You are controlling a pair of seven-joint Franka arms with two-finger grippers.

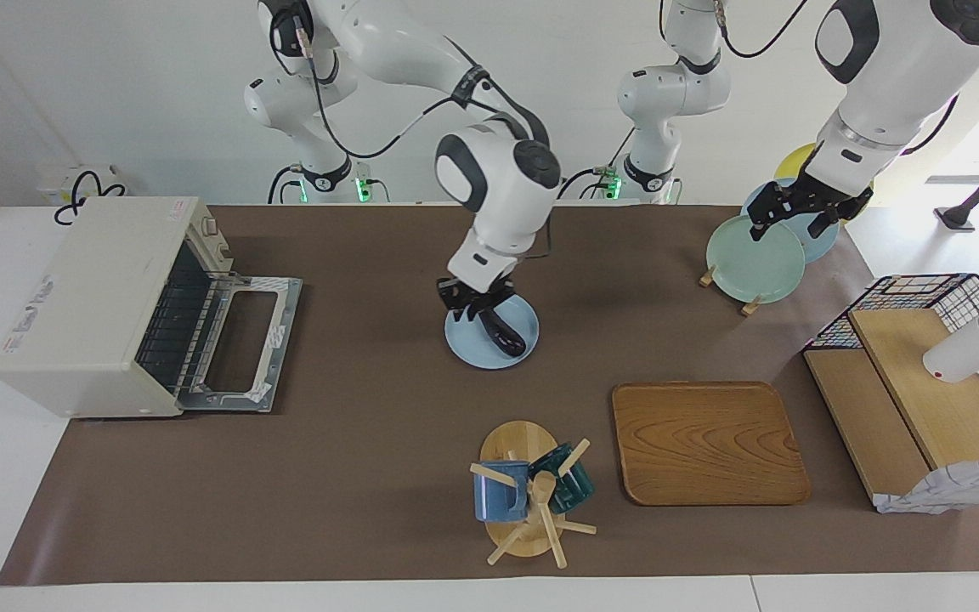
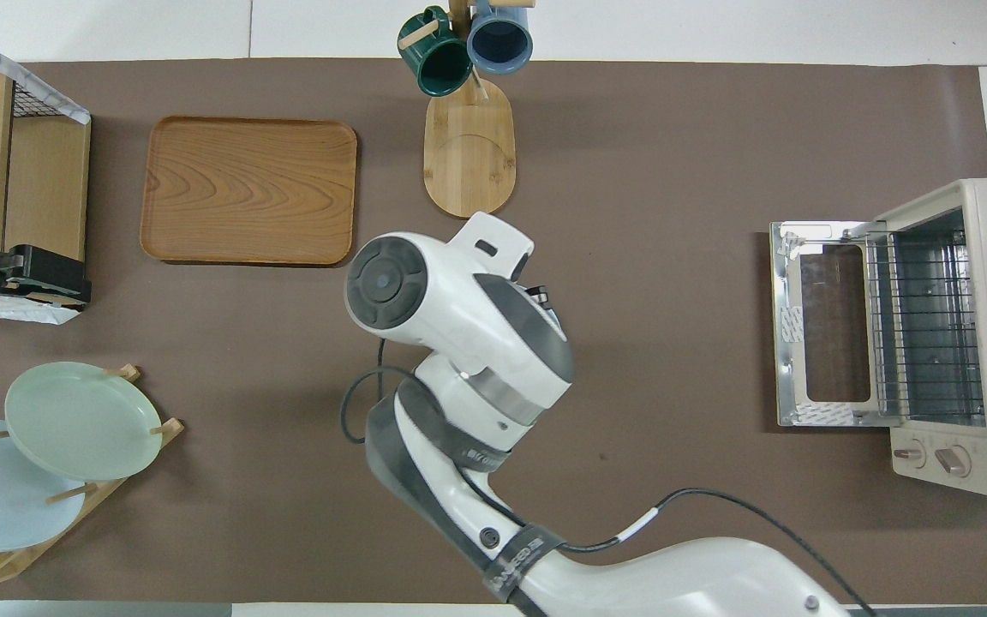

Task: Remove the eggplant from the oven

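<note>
A: eggplant [image 1: 506, 334] status?
B: Held in the air above a light blue plate [image 1: 466, 344] mid-table, well apart from the oven [image 1: 90, 297], whose door is dropped open and rack bare. Right gripper [image 1: 474, 303] is set right at the eggplant's stem end; jaws appear closed on it, body trailing out below them
A: left gripper [image 1: 800, 214]?
B: Held over the green plate [image 1: 757, 263] in the plate rack; jaws open
</note>
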